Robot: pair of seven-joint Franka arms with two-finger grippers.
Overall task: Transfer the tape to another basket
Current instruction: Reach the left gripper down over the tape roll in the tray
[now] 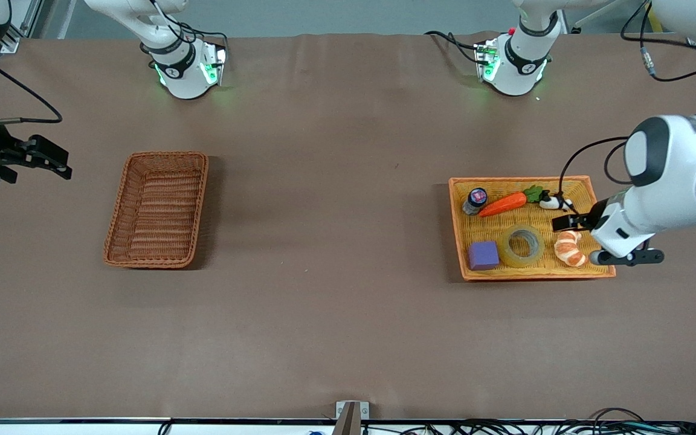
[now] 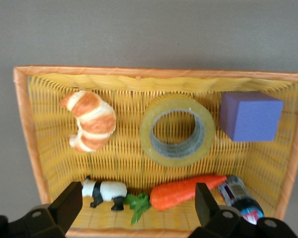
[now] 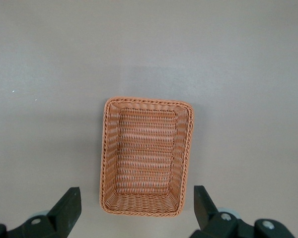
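Note:
The tape [image 1: 522, 246], a yellowish ring with a grey core, lies flat in the orange-yellow tray [image 1: 535, 275] between a purple cube and a croissant. In the left wrist view the tape [image 2: 177, 130] lies mid-tray [image 2: 159, 72]. My left gripper [image 1: 571, 223] is open and empty, up over the tray's part with the panda, not touching the tape; the left wrist view shows it [image 2: 138, 194] open. The reddish-brown basket [image 1: 119, 205] stands empty toward the right arm's end. My right gripper [image 1: 61, 162] waits open in the air beside that basket [image 3: 105, 148]; the right wrist view shows it [image 3: 136, 198] open.
The tray also holds a purple cube [image 1: 483, 255], a croissant [image 1: 570, 248], a toy carrot [image 1: 503, 204], a panda figure [image 1: 556, 203] and a small bottle [image 1: 476, 200]. Brown table stretches between basket and tray.

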